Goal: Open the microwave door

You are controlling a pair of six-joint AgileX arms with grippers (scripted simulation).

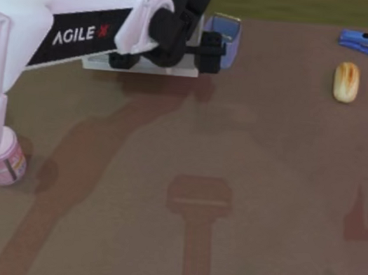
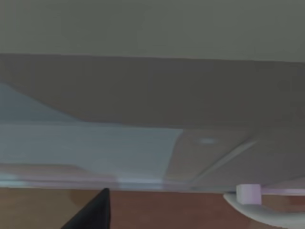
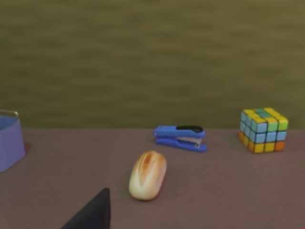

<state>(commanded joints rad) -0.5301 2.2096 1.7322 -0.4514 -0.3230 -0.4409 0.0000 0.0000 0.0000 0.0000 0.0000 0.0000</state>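
Microwave [image 1: 138,65] sits at the tabletop's [image 1: 246,155] far edge, mostly hidden under my left arm. Left claw [image 1: 211,52] is at its right front by the blue bin [image 1: 225,34]; can't tell its opening. Small bread roll [image 1: 346,81] far right.

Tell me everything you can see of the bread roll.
The bread roll is a small oval loaf, golden with a browner streak along its top. It lies flat on the table near the far right, alone, nothing touching it. A blue stapler sits just behind it. Neither gripper is near.
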